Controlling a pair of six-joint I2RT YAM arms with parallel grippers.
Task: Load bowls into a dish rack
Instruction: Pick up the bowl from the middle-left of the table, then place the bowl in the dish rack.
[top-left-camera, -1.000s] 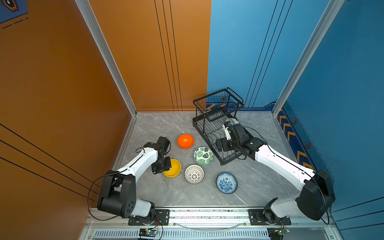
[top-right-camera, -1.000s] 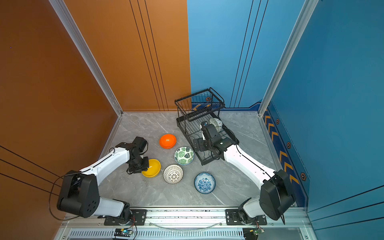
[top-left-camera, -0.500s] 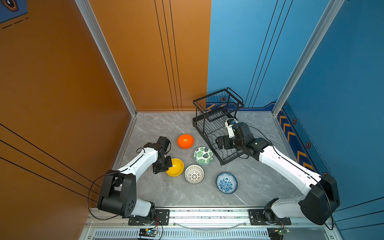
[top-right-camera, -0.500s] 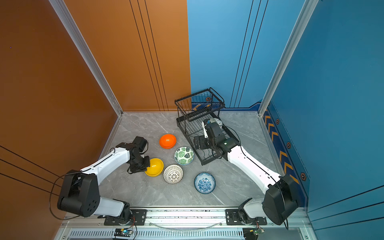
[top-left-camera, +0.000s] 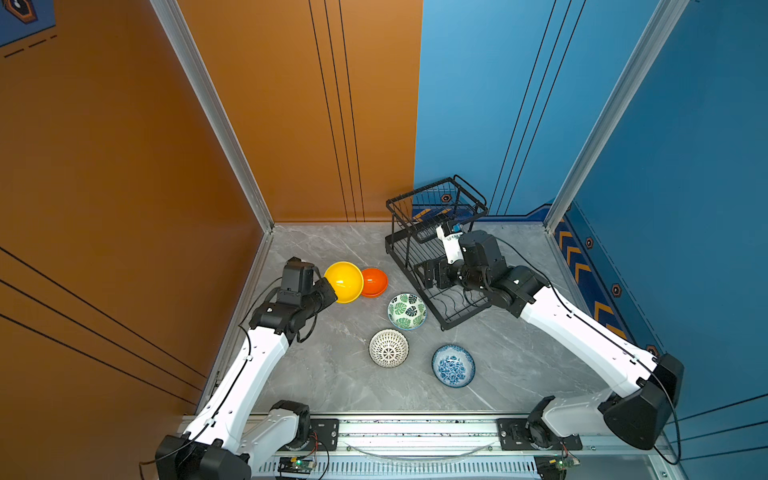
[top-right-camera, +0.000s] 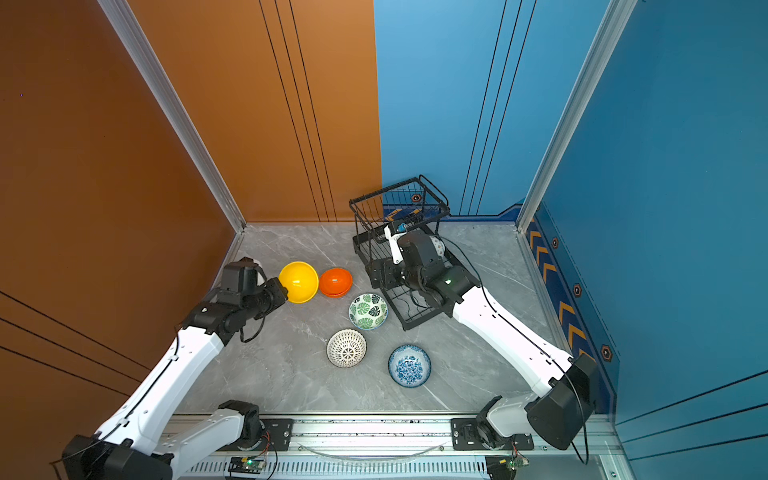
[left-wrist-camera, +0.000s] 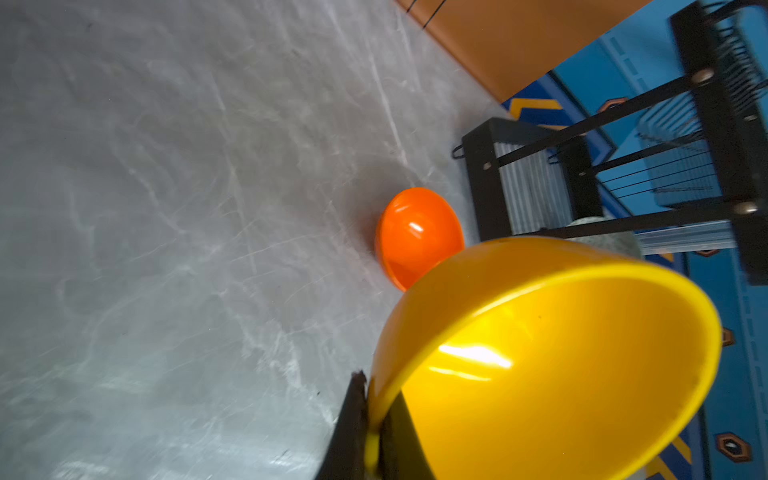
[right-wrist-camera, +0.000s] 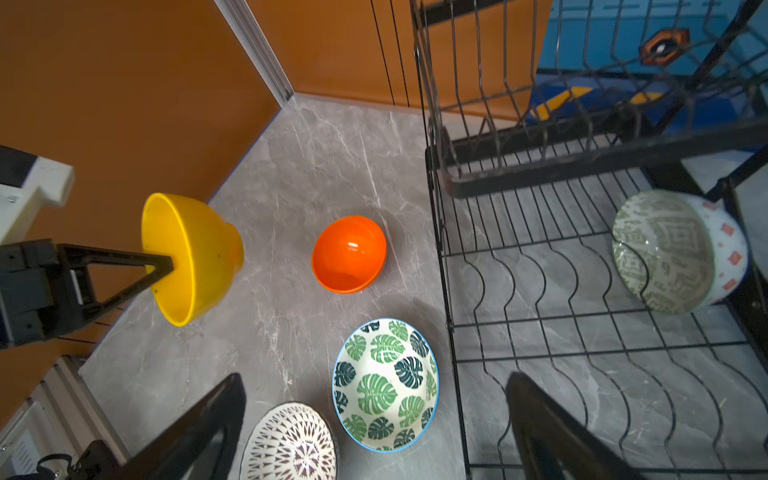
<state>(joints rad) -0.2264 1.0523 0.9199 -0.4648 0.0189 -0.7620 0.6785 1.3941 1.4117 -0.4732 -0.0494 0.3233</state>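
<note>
**One bowl racked, one in the air, four waiting on the table**

One of six bowls is sitting in the black wire dish rack (top-left-camera: 400, 262). The pale grey-green patterned bowl (right-wrist-camera: 663, 249) is standing on edge among the wavy dividers, near the end under the raised basket tier. The left gripper (left-wrist-camera: 374, 419) is pinching the rim of the plain yellow bowl (top-left-camera: 344, 281) with its jaws nearly together. It is holding that bowl tipped on its side, clear of the grey marble tabletop (top-left-camera: 332, 374) and well short of the rack.

Four bowls are lying upright on the table, untouched. They are the plain orange bowl (top-left-camera: 374, 281), the white bowl with green leaves (top-left-camera: 407, 311), the white lattice-patterned bowl (top-left-camera: 388, 348) and the blue-and-white floral bowl (top-left-camera: 453, 365). By that count, most of the loading is waiting to be done.

The right gripper (top-left-camera: 430, 274) is hanging over the rack's base tray with its jaws spread wide and nothing between them. Its arm is reaching in across the rack's near side.

The orange bowl is lying between the carried yellow bowl and the rack, so the lift is likely having to pass over it. The leaf bowl is sitting just beside the rack's near corner. The right arm is occupying the open slots, and the raised tier is overhanging the far end, which may be narrowing the way in.
</note>
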